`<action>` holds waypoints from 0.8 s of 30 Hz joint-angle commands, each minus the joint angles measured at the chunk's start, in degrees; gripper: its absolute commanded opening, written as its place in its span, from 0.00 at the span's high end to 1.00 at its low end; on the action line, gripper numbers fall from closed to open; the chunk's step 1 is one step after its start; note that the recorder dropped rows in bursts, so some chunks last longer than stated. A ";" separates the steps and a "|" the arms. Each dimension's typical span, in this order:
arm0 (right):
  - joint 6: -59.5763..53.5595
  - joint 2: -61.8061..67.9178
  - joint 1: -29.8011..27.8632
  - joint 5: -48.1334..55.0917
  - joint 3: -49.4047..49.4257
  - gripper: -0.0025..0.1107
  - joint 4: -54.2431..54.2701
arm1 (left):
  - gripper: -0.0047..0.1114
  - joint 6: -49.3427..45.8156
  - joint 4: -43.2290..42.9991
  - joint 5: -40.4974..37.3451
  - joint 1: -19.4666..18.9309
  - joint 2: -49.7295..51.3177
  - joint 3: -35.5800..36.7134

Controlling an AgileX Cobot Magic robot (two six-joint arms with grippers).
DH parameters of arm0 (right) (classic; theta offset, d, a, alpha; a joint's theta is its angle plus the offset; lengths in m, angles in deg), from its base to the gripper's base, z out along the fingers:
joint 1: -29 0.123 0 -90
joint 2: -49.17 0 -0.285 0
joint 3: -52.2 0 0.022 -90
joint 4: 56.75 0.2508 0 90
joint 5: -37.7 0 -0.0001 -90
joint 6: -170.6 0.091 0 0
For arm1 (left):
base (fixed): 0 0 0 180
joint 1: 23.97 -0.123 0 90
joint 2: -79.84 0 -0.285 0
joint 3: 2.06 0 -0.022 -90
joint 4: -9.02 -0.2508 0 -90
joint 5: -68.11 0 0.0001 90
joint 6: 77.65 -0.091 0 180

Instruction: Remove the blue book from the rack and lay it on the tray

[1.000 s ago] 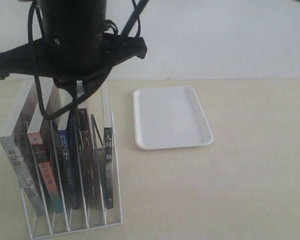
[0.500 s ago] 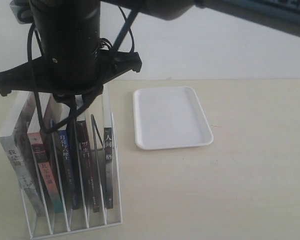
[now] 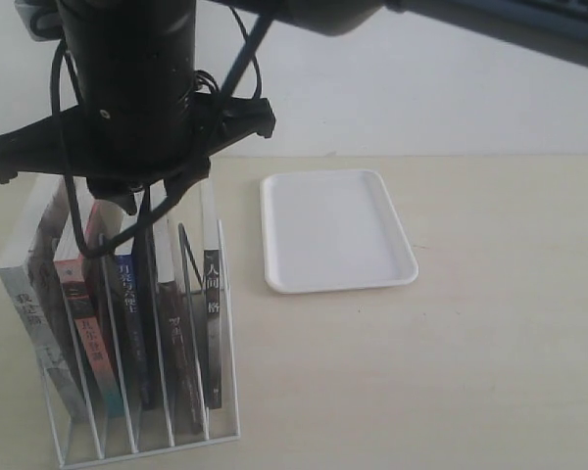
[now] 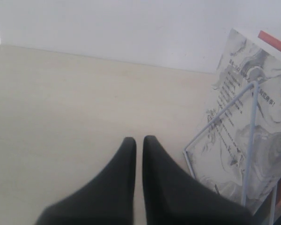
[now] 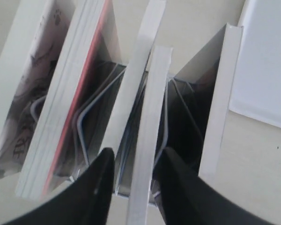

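The blue book stands in the white wire rack, third from the left. From above its page edge shows with a bluish cover beside it. My right gripper is open over the rack. Its fingers straddle the white page edge of a thin book, the blue book's neighbour, without touching it. The blue book's edge ends close to one fingertip. The right arm hides all but the tips of these fingers in the exterior view. The white tray lies empty to the right. My left gripper is shut with nothing in it, over bare table beside the rack.
A marbled grey book and a red-spined book fill the left slots. Two black-spined books stand right of the blue one. A rack wire and the marbled cover are close to the left fingers. A white wall runs behind.
The black-spined book next to the blue one has slid down and toward the front of the rack. The right arm's body has shifted slightly over the rack.
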 commanded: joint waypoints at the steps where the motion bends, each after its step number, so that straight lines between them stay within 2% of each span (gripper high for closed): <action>1: -0.25 -0.48 0.02 -0.47 -0.07 0.61 -0.62 | 0.92 -0.27 -0.01 0.04 -0.18 -0.11 0.17; 15: -1.14 -4.33 0.02 -0.47 -0.21 0.62 -1.10 | 0.92 -0.27 -0.01 0.04 -0.18 -0.11 0.17; 24: -3.76 -2.50 0.02 -0.47 -0.11 0.62 6.34 | 0.92 -0.27 -0.01 0.04 -0.18 -0.11 0.17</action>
